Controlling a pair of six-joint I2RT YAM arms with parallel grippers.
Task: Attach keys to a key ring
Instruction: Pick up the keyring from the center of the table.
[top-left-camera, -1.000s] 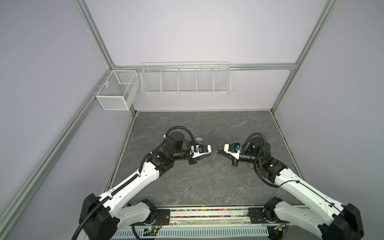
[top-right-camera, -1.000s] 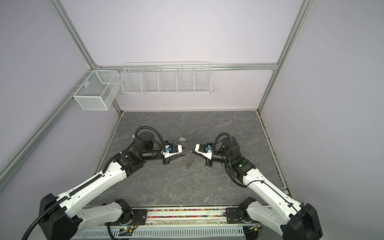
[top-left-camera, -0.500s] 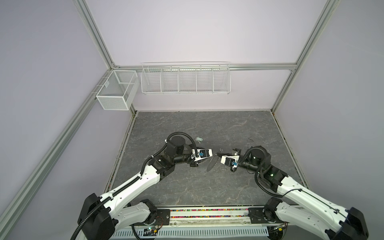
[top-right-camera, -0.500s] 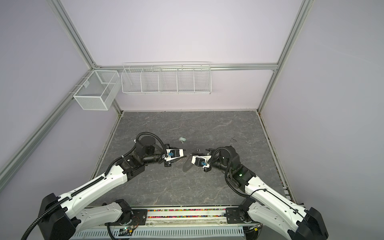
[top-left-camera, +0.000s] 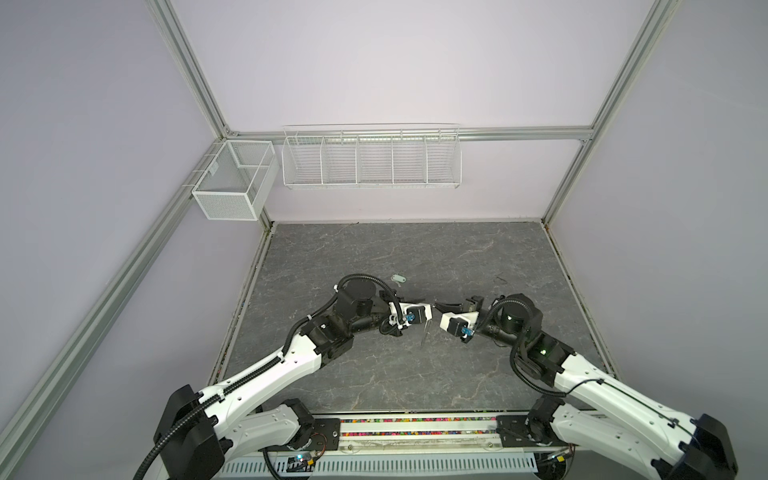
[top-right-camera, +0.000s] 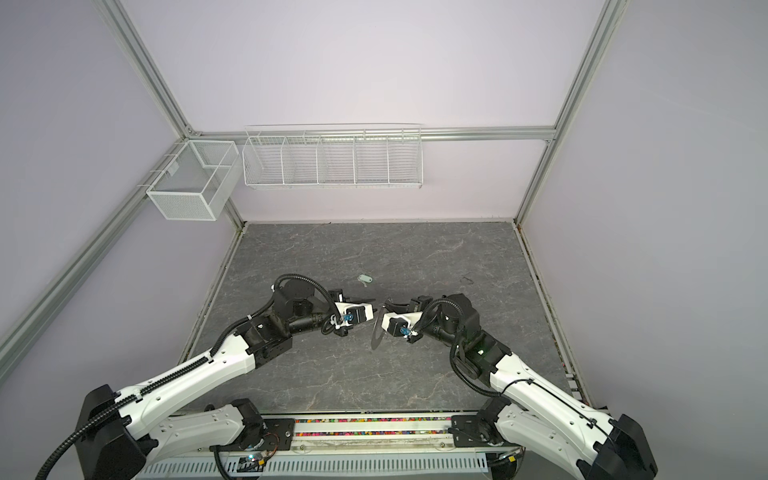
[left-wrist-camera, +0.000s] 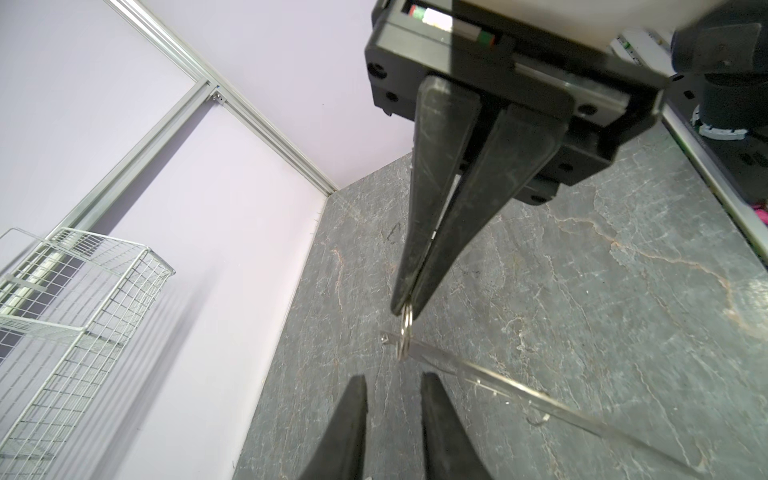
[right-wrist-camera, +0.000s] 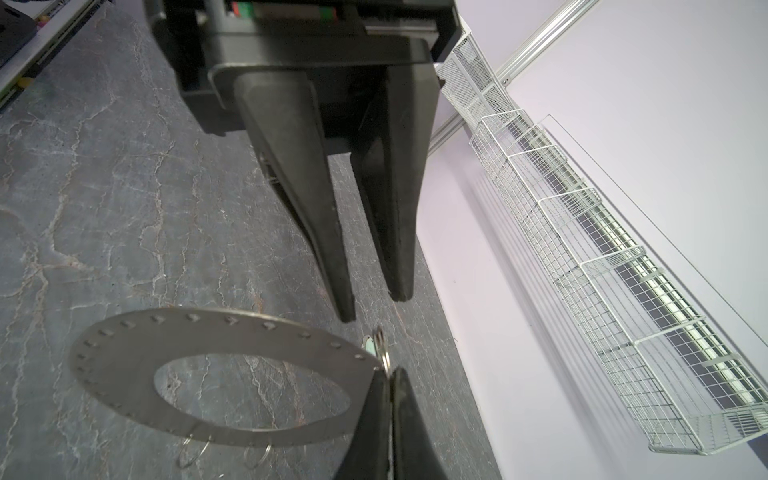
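- right gripper (left-wrist-camera: 408, 305) pinches key ring (right-wrist-camera: 112, 374) by a rim loop (left-wrist-camera: 406, 336)
- left gripper (left-wrist-camera: 393, 377) fingers (left-wrist-camera: 351, 419) slightly spread, empty, just beside it
- pale-tagged key (top-left-camera: 398, 277) on tabletop (top-left-camera: 415, 249), apart

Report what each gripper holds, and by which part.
The right gripper is shut on a small wire loop at the rim of the key ring; the left gripper is open, holding nothing.

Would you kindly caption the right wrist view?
Right claw pinches a loop on the disc; left claw faces it, open.

A white wire rack (top-left-camera: 371, 157) of 5 compartments is hanging; beside it, a mesh basket (top-left-camera: 232, 183); below it, a dark marbled surface (top-left-camera: 374, 374).
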